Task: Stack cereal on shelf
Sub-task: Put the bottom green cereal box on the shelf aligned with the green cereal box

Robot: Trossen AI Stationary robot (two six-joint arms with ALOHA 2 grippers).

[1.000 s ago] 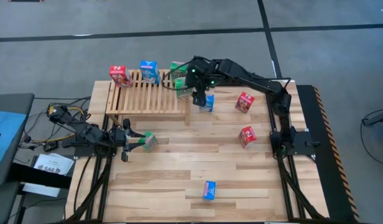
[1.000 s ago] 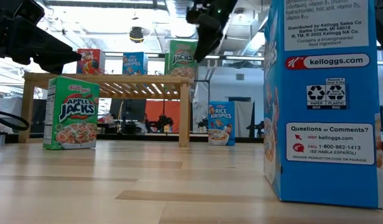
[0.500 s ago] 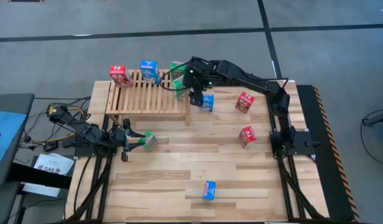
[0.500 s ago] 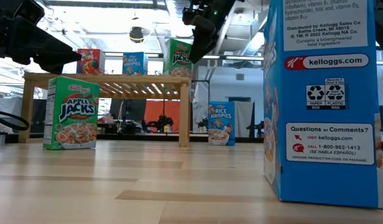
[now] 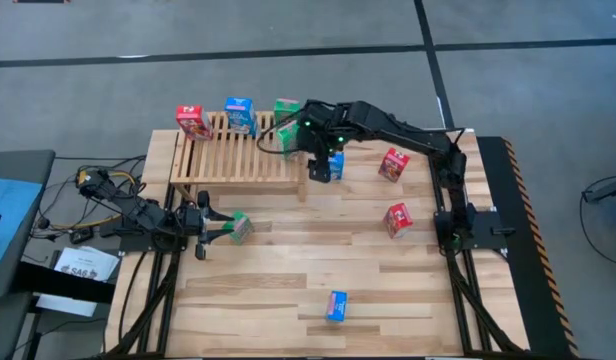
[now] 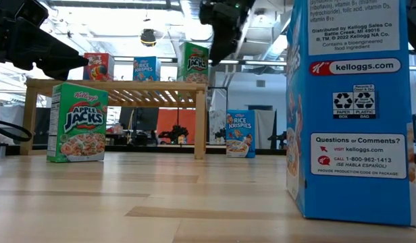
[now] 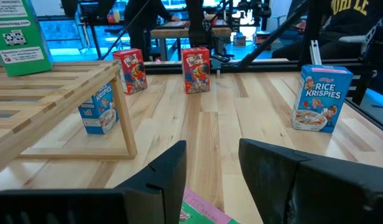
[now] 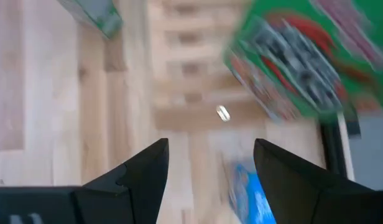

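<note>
Hovering above the shelf's (image 5: 235,150) right end, the right gripper (image 5: 315,165) was seen with fingers spread and nothing between them. Three boxes were stood along the shelf's far edge: a red one (image 5: 193,122), a Rice Krispies box (image 5: 239,115) and an Apple Jacks box (image 5: 286,112). Left of the shelf's front, another Apple Jacks box (image 5: 240,228) stood on the table just below the left gripper (image 5: 221,229).

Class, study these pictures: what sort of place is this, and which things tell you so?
Probably a robotics lab or workshop: two dark arms are mounted at a plank table on a bare concrete floor, cereal boxes serve as practice props, and workbenches and equipment fill the room behind.
</note>
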